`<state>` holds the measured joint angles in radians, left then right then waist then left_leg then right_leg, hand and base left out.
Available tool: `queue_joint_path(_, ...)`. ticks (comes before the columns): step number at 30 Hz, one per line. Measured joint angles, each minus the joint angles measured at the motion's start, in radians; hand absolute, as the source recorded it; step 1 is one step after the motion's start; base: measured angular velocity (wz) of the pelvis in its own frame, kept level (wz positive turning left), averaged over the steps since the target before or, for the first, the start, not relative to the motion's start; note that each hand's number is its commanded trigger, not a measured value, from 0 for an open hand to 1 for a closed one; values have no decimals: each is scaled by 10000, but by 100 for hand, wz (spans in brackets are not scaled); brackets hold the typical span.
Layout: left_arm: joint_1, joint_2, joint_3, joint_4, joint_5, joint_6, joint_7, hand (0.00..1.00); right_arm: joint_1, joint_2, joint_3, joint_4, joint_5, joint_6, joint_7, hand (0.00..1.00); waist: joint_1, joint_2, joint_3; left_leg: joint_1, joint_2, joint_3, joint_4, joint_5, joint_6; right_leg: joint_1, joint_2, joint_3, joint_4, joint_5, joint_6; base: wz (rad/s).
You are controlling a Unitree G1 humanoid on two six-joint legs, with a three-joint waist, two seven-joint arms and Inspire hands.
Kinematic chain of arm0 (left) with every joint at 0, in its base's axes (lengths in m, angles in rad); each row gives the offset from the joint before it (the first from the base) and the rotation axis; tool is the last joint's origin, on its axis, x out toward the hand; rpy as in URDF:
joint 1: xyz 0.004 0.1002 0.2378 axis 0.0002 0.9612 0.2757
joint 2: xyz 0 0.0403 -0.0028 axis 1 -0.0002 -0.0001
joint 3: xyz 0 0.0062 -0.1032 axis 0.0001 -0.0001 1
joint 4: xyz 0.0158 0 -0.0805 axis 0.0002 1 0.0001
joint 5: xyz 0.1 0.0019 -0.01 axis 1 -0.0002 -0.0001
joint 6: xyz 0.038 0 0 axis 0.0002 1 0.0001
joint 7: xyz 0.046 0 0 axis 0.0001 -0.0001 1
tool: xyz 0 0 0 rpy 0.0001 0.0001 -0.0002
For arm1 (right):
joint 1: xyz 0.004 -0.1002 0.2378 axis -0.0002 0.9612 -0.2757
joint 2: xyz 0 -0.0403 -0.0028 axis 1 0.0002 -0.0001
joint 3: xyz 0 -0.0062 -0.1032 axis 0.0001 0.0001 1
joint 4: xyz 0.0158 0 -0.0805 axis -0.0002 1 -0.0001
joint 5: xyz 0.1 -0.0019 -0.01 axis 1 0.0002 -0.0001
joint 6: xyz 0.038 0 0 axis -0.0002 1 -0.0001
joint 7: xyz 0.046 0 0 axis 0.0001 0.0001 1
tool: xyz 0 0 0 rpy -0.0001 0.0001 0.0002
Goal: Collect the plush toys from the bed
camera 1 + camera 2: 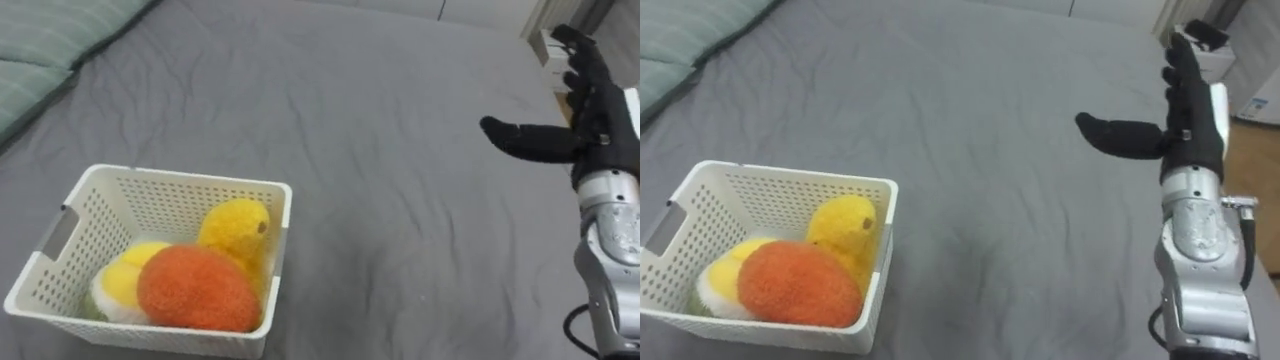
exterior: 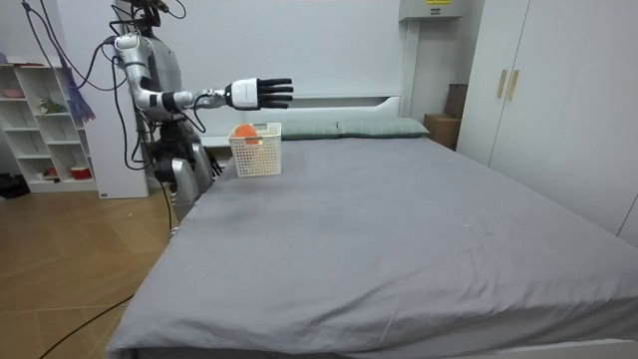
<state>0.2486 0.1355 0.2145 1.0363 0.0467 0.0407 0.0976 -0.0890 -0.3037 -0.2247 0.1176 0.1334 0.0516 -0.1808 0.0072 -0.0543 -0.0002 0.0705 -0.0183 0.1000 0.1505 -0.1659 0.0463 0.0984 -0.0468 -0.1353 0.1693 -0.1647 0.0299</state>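
Left eye view: holds the right hand (image 1: 598, 115) out over the bed (image 1: 380, 170), fingers straight, spread, gripping nothing; finds orange toy (image 1: 195, 290) and yellow toy (image 1: 235, 228) sitting in the white basket (image 1: 180, 178), likely collected. Room view: stands beside bed and basket, arm level, probably reaching across; right eye view: hand well apart from basket.

**Right hand** (image 1: 1192, 120): matte black fingers and palm, with slim segmented digits, a thicker thumb and a white shell at its back. **Forearm** (image 1: 1200, 255): rounded silver-grey metal shells in stacked sections, with small dark screws at the wrist collar and a thin black cable looping beside the lower shell. In the room view: silver-grey arm and upper body, darker trunk, and black cables rising from the shoulders.
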Motion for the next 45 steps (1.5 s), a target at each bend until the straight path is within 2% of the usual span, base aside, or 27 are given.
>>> queue_joint_path(4, 284, 3, 160, 68, 5, -56, 0, 0, 535, -6, -713, 540, 1091, -77, -409, 0, -130, 111, -31, 115, 75, 325, -12, -96, -17, -30, 57, 248, 5, 0, -1, -24)
queue_joint_path(5, 488, 23, 198, 68, -16, -56, 0, 0, 620, -38, -929, 797, 1391, -82, -624, 0, -300, 121, -38, 125, 76, 347, -11, -100, -13, -36, 54, 248, 14, 0, -1, -10)
queue_joint_path(6, 504, 39, 227, 33, 51, -55, 0, 0, 843, -62, -1183, 874, 1934, -82, -844, 0, -334, 41, 2, 138, 82, 384, -16, -112, -16, -53, 62, 295, 17, 0, -1, -11)
queue_joint_path(7, 546, 45, 319, -9, 55, -55, 1, 0, 1048, -85, -1389, 896, 2599, -85, -1076, 0, -375, 85, -29, 147, 88, 434, -21, -115, -18, -86, 75, 369, 27, 0, -1, -16)
queue_joint_path(8, 564, 47, 383, -20, 54, -55, 3, 0, 1094, -87, -1498, 958, 2946, -96, -1162, 0, -391, 2, 24, 149, 99, 491, -36, -116, -19, -103, 86, 418, 29, 3, -6, -21)
queue_joint_path(10, 693, 184, 397, -41, 63, -55, 7, 0, 1132, -100, -1745, 1375, 4020, -126, -1494, 0, -588, -33, 23, 205, 130, 617, -36, -150, -36, -89, 121, 513, 23, 17, -29, -17)
queue_joint_path(13, 718, 350, 410, -45, 63, -36, 7, 0, 1351, -103, -2009, 1969, 4834, -169, -1811, 0, -652, -104, 39, 241, 183, 718, 45, -278, -53, -21, 154, 548, 13, 9, -35, -10)
queue_joint_path(15, 718, 353, 490, -47, 69, -2, 7, 0, 1388, -106, -2241, 2581, 5186, -206, -1881, 0, -717, -110, 35, 268, 197, 808, 65, -304, -47, -30, 153, 555, 11, 9, -35, -13)
queue_joint_path(16, 719, 348, 555, -60, 113, 32, 7, 0, 1475, -105, -2400, 3066, 5350, -230, -1933, 0, -767, -65, 2, 279, 200, 818, 122, -317, -47, -6, 158, 562, -18, 8, -34, -6)
queue_joint_path(20, 736, 346, 580, -169, 344, 150, 9, 0, 1715, -99, -2409, 4436, 5554, -285, -2158, 0, -886, -62, 7, 298, 215, 852, 101, -320, -54, -10, 182, 612, -22, 8, -34, -3)
queue_joint_path(22, 684, 343, 580, -173, 335, 287, 34, 0, 1895, -93, -2410, 5382, 5704, -311, -2123, 0, -933, -28, 24, 412, 225, 884, 76, -324, -61, 26, 200, 677, -22, 7, -37, -5)
queue_joint_path(23, 687, 343, 580, -174, 331, 317, 41, 0, 1948, -74, -2410, 5624, 5748, -311, -2132, 0, -935, -78, 58, 431, 225, 888, 58, -325, -63, 40, 199, 678, -26, 6, -38, 0)
queue_joint_path(25, 634, 336, 579, -168, 330, 455, 42, 0, 2062, 50, -2409, 6534, 5719, -316, -2228, 0, -951, -40, 53, 422, 225, 915, 69, -335, -73, 1, 186, 678, -33, -27, -53, -4)
queue_joint_path(28, 623, 309, 579, -159, 334, 470, 42, 0, 2153, 92, -2403, 7773, 5726, -385, -2196, 0, -960, -1, 59, 432, 224, 898, 109, -349, -77, 0, 202, 782, -33, -65, -48, 1)
queue_joint_path(33, 627, 233, 581, -61, 227, 479, 45, 0, 2900, 620, -2396, 9074, 5726, -399, -2204, 0, -944, 110, 18, 463, 226, 888, 1, -345, -83, 11, 218, 774, 17, -83, -54, 0)
queue_joint_path(36, 569, 155, 572, 230, 229, 466, 77, 0, 3008, 923, -2258, 10115, 5417, -398, -2003, 0, -921, 147, 35, 486, 226, 902, -12, -345, -84, 33, 218, 778, -18, -84, -55, 0)
queue_joint_path(38, 526, 75, 572, 234, 232, 468, 76, 0, 3100, 1087, -2111, 10599, 5203, -331, -1738, 0, -908, 115, 15, 508, 223, 880, -13, -345, -84, 40, 216, 791, -24, -86, -56, 0)
queue_joint_path(39, 551, 40, 574, 242, 246, 479, 75, 0, 3163, 1164, -1960, 10894, 5031, -275, -1491, 0, -897, 156, 37, 514, 224, 883, -16, -347, -87, 40, 217, 795, -20, -88, -58, 0)
queue_joint_path(41, 532, 15, 588, 258, 339, 565, 55, 0, 3229, 1230, -1775, 11217, 4703, -120, -1075, 0, -844, 182, 31, 526, 226, 891, -16, -352, -91, 36, 216, 798, -17, -90, -61, -4)
queue_joint_path(45, 392, 11, 531, 575, 349, 830, 9, 0, 3045, 1240, -563, 11947, 2824, 281, -198, 0, -797, 253, -23, 552, 228, 956, 1, -355, -92, 22, 214, 820, 5, -89, -62, -5)
